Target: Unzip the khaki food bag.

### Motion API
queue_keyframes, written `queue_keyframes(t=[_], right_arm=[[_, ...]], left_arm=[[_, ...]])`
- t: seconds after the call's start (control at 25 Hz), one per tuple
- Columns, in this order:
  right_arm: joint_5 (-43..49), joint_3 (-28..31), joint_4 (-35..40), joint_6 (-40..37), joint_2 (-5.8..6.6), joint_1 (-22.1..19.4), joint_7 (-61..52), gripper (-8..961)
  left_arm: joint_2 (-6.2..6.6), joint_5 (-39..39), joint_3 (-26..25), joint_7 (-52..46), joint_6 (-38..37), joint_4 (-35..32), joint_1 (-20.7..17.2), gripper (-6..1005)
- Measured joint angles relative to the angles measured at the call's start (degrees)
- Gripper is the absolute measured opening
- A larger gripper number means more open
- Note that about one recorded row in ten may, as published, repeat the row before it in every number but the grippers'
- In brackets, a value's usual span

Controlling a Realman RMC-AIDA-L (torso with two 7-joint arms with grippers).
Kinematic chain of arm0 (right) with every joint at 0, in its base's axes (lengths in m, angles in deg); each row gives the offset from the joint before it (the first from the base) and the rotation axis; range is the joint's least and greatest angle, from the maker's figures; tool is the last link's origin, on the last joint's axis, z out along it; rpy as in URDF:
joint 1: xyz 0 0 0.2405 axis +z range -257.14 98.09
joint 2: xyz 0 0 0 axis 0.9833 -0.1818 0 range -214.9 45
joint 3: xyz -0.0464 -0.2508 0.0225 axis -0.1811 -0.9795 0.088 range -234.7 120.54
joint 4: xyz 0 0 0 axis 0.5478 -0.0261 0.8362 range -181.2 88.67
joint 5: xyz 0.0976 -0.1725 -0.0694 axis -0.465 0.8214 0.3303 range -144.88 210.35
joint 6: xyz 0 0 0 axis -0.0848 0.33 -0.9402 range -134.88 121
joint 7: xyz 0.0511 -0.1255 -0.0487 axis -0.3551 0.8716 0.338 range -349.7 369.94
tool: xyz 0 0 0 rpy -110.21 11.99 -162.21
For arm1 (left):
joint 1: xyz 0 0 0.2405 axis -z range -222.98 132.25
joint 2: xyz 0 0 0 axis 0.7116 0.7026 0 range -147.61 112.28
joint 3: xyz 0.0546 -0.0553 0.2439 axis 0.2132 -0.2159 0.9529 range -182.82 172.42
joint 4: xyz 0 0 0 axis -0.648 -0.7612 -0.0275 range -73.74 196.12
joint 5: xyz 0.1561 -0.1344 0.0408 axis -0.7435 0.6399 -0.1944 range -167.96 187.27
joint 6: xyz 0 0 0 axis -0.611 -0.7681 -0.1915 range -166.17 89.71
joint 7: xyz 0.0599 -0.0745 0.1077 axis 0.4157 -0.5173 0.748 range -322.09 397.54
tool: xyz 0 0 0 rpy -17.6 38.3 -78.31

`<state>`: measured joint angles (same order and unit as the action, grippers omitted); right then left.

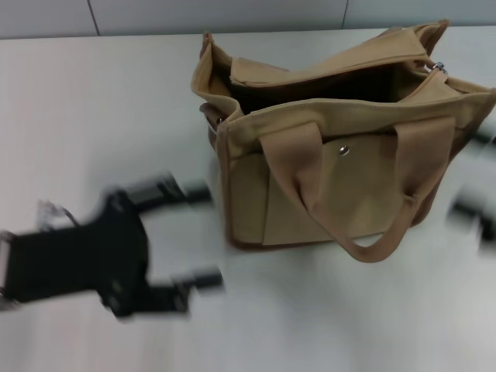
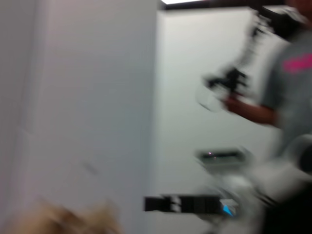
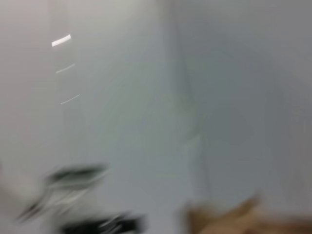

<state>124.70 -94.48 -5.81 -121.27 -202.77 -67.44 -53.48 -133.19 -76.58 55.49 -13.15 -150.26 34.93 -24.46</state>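
Item: khaki food bag (image 1: 341,147), one piece, standing upright on a pale table (image 1: 101,101).

Poorly seen: both wrist views are smeared. The left wrist view gives only a tan corner of the bag (image 2: 63,222) at the frame edge, plus a person in a grey shirt (image 2: 287,87) and a dark blurred bar; the right wrist view gives another tan scrap (image 3: 239,219) and dark streaks that cannot be identified. The right gripper (image 1: 477,182) is cut off by the edge of the head view and reduced to dark blurred bars, so whether its fingers are apart or together cannot be told. The bag's far side and its interior are in shadow.

Bag description: boxy tan canvas, brown trim along the edges. Top mouth gaping, the two lips of the opening parted and the dark inside exposed. Silver zipper pull (image 1: 439,67) sits at the end of the opening nearest the right gripper. Front pocket carries a silver snap (image 1: 343,150). One wide webbing handle (image 1: 364,201) droops down over the front panel.

Left gripper (image 1: 174,236): black, blurred, fingers spread wide and holding nothing, tips pointing toward the bag's near end. The bag stands just beyond its fingertips, apart from them. The right gripper lies just beside the bag's opposite end.
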Motion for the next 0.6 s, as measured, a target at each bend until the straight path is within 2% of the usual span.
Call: queue_keyframes(t=[0.08,0.2,0.32,0.6], right_arm=[[9.83,-0.49,1.0,-3.79,-0.13,0.7,0.97,763],[17.97,-0.63,1.05,-4.85,-1.28,1.52,2.56,825],[19.99,-0.65,-0.71,-3.5,-1.51,2.09,3.05,844],[20.09,-0.14,-1.87,-2.64,-1.38,2.22,4.44,841]], left_arm=[[-0.44,-3.84,3.0,-2.4,0.93,-0.17,1.69,815],[-2.07,-9.86,4.67,-4.74,3.7,-0.27,3.72,815],[-2.82,-11.49,4.39,-5.09,5.48,-0.47,3.96,814],[-2.78,-11.46,3.93,-4.97,5.46,-0.53,3.87,814]])
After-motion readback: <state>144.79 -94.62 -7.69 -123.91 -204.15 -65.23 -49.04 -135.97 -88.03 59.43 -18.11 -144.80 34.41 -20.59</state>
